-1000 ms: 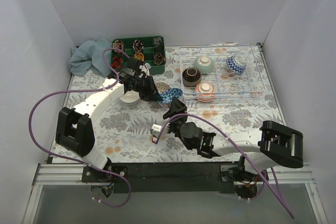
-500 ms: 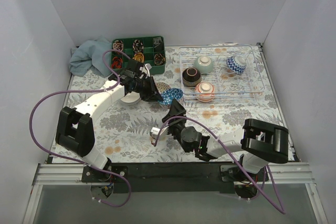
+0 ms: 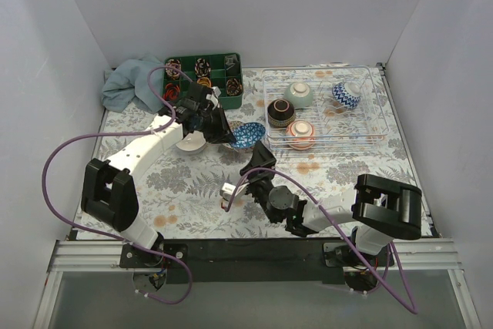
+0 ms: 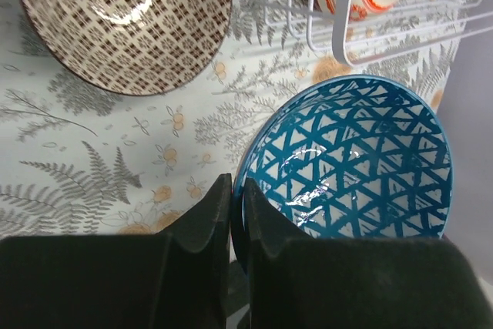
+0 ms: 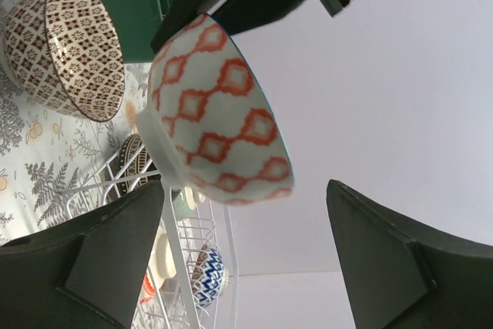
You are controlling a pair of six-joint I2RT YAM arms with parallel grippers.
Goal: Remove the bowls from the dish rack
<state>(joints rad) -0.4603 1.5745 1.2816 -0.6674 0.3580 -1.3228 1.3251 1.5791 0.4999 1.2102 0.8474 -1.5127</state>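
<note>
My left gripper (image 4: 237, 206) is shut on the rim of a bowl (image 4: 354, 159) that is blue with triangles inside and white with red diamonds outside (image 5: 219, 113). The top view has this bowl (image 3: 249, 134) held above the table, just left of the white wire dish rack (image 3: 323, 72). My right gripper (image 3: 258, 161) sits below it, open, its fingers (image 5: 115, 244) apart from the bowl. In the rack lie a pale green bowl (image 3: 299, 94), a blue zigzag bowl (image 3: 346, 95), a dark bowl (image 3: 280, 112) and an orange-and-white bowl (image 3: 301, 133).
A brown checked bowl (image 3: 190, 142) rests on the floral tablecloth under the left arm. At the back left stand a green compartment tray (image 3: 204, 75) and a crumpled blue cloth (image 3: 127, 82). White walls close in three sides.
The right gripper has opened wider but has stayed in place. The left gripper has carried the blue bowl slightly farther from me.
</note>
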